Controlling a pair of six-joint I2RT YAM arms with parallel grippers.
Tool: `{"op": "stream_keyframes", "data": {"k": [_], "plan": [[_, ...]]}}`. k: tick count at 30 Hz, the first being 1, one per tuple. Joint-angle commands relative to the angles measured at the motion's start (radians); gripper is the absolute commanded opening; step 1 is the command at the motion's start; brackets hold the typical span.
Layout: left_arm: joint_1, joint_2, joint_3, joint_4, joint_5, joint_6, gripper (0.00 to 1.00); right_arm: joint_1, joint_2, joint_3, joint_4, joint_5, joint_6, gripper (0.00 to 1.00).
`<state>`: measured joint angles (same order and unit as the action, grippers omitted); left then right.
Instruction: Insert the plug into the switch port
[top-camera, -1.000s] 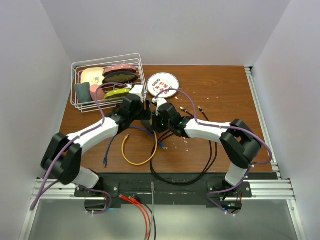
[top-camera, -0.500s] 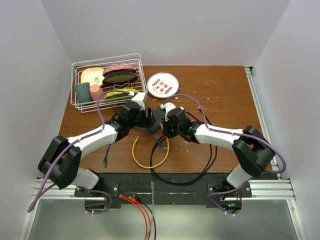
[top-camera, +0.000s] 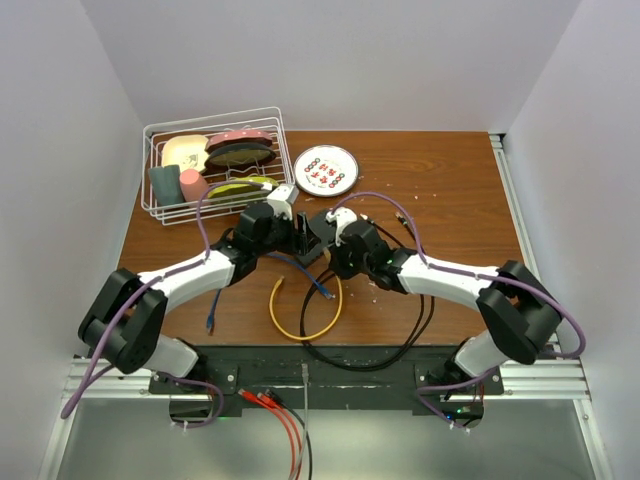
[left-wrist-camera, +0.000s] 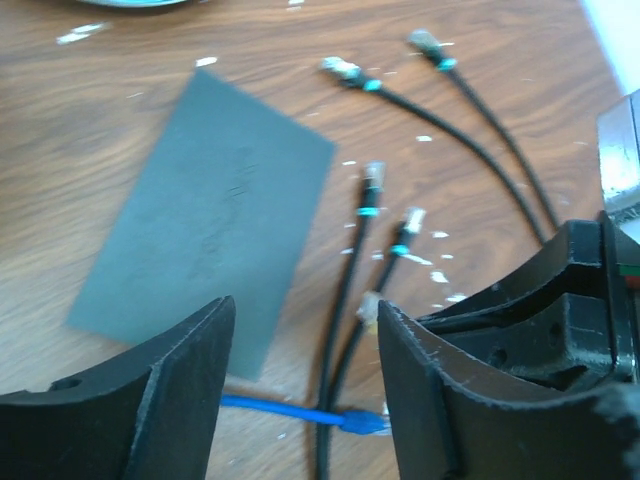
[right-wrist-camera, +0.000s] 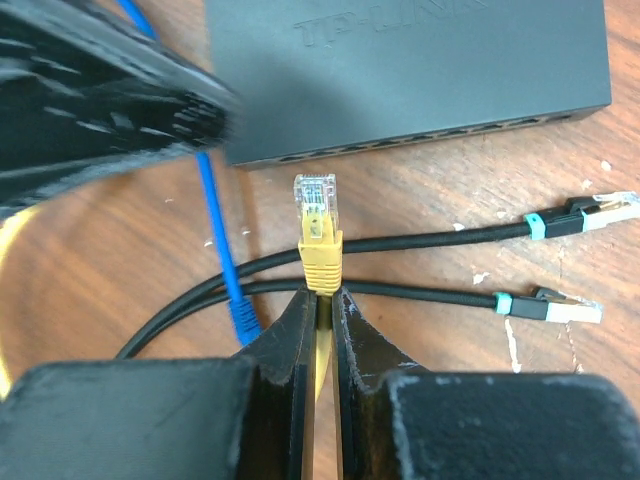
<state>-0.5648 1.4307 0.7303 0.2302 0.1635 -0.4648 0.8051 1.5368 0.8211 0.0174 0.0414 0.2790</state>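
In the right wrist view my right gripper (right-wrist-camera: 318, 292) is shut on the yellow cable just behind its plug (right-wrist-camera: 316, 205), whose clear tip points at the black switch box (right-wrist-camera: 400, 60). The row of switch ports (right-wrist-camera: 440, 135) runs along the box's near edge, and the plug stands a short way off it. The left wrist view has my left gripper (left-wrist-camera: 305, 310) open and empty above the table, the switch box (left-wrist-camera: 205, 225) just beyond its fingers. From above, both grippers meet at the box (top-camera: 316, 230): left gripper (top-camera: 292, 236), right gripper (top-camera: 336, 246).
A blue cable end (left-wrist-camera: 358, 421) and several black cables with plugs (left-wrist-camera: 372, 180) lie beside the box. The yellow cable's loop (top-camera: 305, 320) lies near the front. A white wire basket (top-camera: 160, 205) and a plate (top-camera: 326, 170) stand at the back left.
Both grippers have shifted a little to the right at the box. The yellow loop was dragged rightward with the right gripper.
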Motion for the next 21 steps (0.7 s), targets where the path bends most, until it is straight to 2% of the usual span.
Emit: {"op": "stream_keyframes", "data": {"k": [1,6,10,13,14,15,21], "plan": [[0.005,0.034,-0.005,0.164,0.155,-0.049,0.61,0.003,-0.073,-0.005,0.090,-0.038,0.020,0.00],[0.005,0.076,-0.009,0.242,0.214,-0.101,0.57,0.003,-0.093,-0.027,0.171,-0.129,0.078,0.00],[0.003,0.080,-0.016,0.281,0.249,-0.123,0.48,0.003,-0.093,-0.020,0.167,-0.129,0.091,0.00],[0.003,0.086,-0.015,0.281,0.249,-0.123,0.28,0.005,-0.110,-0.030,0.174,-0.120,0.097,0.00],[0.003,0.089,-0.015,0.281,0.249,-0.123,0.12,0.005,-0.121,-0.034,0.184,-0.124,0.098,0.00],[0.005,0.088,-0.012,0.282,0.249,-0.126,0.02,0.003,-0.122,-0.037,0.184,-0.123,0.100,0.00],[0.003,0.088,-0.012,0.293,0.252,-0.146,0.00,0.005,-0.159,-0.046,0.168,-0.078,0.109,0.00]]}}
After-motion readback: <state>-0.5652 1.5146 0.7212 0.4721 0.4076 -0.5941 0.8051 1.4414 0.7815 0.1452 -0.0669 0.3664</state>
